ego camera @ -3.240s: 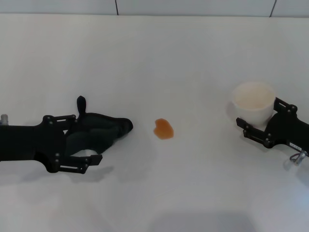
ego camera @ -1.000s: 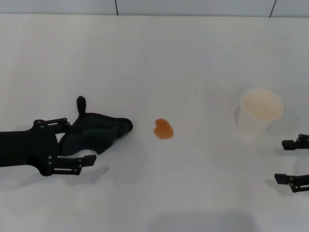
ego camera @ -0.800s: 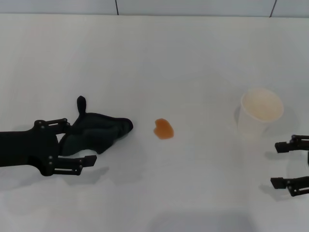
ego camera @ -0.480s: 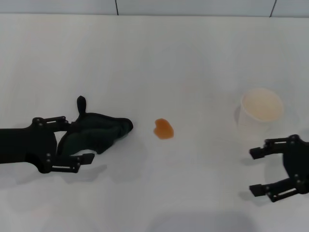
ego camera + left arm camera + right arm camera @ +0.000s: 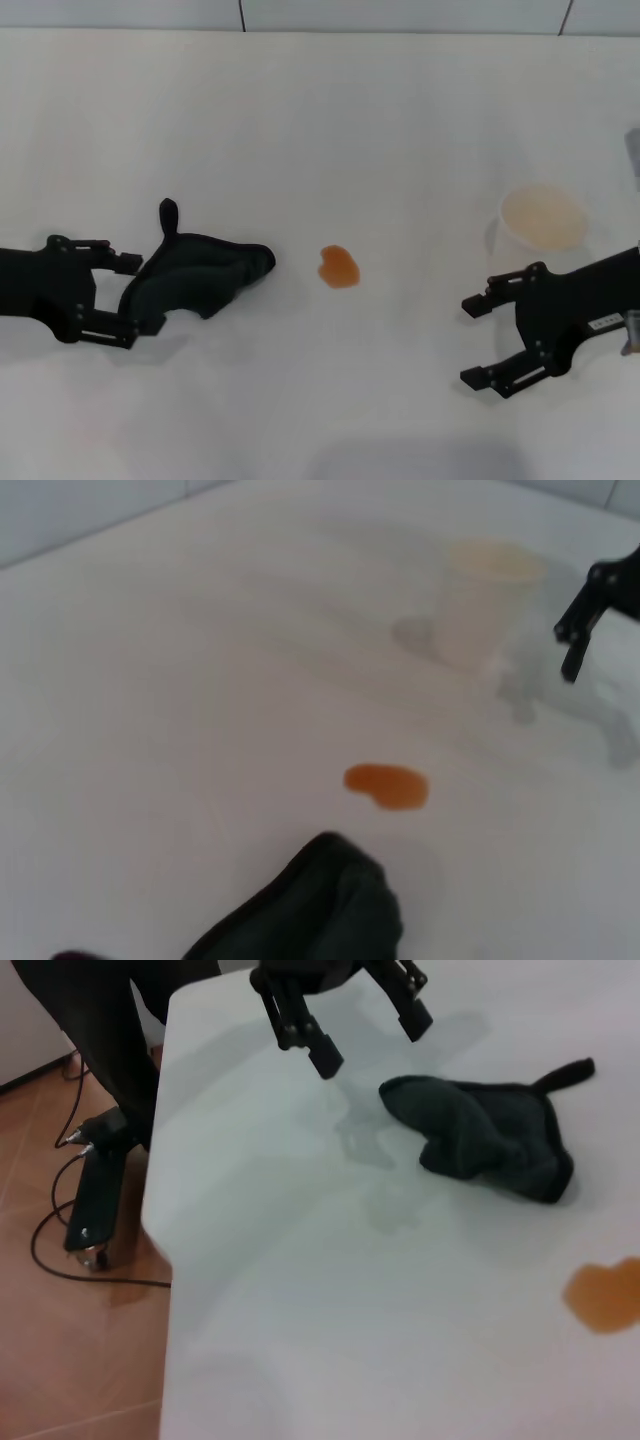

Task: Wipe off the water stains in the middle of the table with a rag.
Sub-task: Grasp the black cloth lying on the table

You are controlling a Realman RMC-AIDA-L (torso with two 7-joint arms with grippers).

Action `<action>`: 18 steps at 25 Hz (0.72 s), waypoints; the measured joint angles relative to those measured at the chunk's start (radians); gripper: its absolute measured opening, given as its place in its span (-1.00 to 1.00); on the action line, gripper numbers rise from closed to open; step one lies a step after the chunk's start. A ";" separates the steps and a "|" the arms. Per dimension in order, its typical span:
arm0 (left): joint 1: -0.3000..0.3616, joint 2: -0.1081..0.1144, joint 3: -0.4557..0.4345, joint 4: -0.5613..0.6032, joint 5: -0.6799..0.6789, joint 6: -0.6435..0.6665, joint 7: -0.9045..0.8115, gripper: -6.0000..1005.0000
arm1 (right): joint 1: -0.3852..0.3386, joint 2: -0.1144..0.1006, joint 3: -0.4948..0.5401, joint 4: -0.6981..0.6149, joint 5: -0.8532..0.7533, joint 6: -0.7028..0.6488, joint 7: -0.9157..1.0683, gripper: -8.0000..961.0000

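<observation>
Head view shows the left gripper (image 5: 125, 295), fingers spread, at the soft black crumpled rag (image 5: 195, 275) beside the small amber heart-shaped stain (image 5: 338, 267) mid-table, so I'd close deep on the cloth; the right gripper (image 5: 486, 338) hangs open nearby.

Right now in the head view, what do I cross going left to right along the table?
Left gripper → soft black cloth rag → small orange water stains blotch → right gripper; the white paper cup stands just behind the right arm.
</observation>
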 joint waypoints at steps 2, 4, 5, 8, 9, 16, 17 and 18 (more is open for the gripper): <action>-0.011 0.002 -0.001 0.022 0.025 -0.001 -0.017 0.74 | 0.006 0.001 -0.002 -0.005 0.006 0.011 0.008 0.82; -0.017 0.002 0.001 0.054 0.044 -0.001 -0.027 0.74 | 0.008 0.001 -0.004 -0.012 0.012 0.029 0.013 0.82; -0.019 0.001 0.003 0.073 0.054 -0.003 -0.031 0.74 | 0.009 0.001 -0.009 -0.014 0.020 0.040 0.014 0.82; -0.026 -0.001 0.005 0.108 0.080 -0.015 -0.038 0.74 | 0.009 0.001 -0.022 -0.015 0.050 0.057 0.010 0.82; -0.032 -0.001 0.005 0.109 0.089 -0.022 -0.041 0.74 | 0.009 0.001 -0.025 -0.017 0.059 0.060 0.008 0.82; -0.116 -0.012 0.006 0.020 0.186 -0.090 -0.044 0.74 | 0.016 0.002 -0.068 -0.038 0.106 0.070 0.002 0.82; -0.125 -0.015 0.007 0.009 0.203 -0.097 -0.044 0.74 | 0.016 0.002 -0.076 -0.041 0.112 0.074 0.002 0.82; -0.140 -0.020 0.011 -0.006 0.220 -0.112 -0.044 0.74 | 0.016 0.002 -0.082 -0.042 0.117 0.076 0.001 0.82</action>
